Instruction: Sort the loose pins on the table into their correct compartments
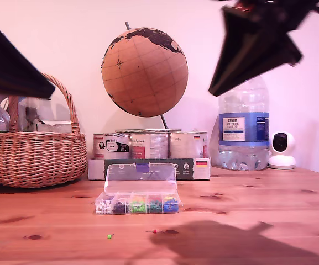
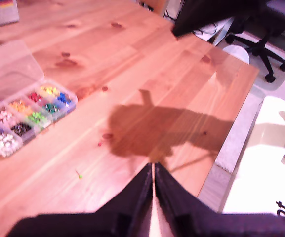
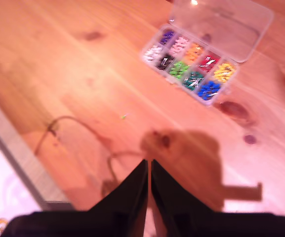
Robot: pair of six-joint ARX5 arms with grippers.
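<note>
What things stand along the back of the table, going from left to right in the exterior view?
Wicker basket → row of tins beneath the globe → water bottle → small white camera.

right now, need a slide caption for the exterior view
Two loose pins, green and red, lie on the pine table before the open organiser box.

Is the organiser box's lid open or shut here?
Open. The organiser box has its clear lid hinged back upright behind the compartments, and both wrist views show the pins uncovered.
</note>
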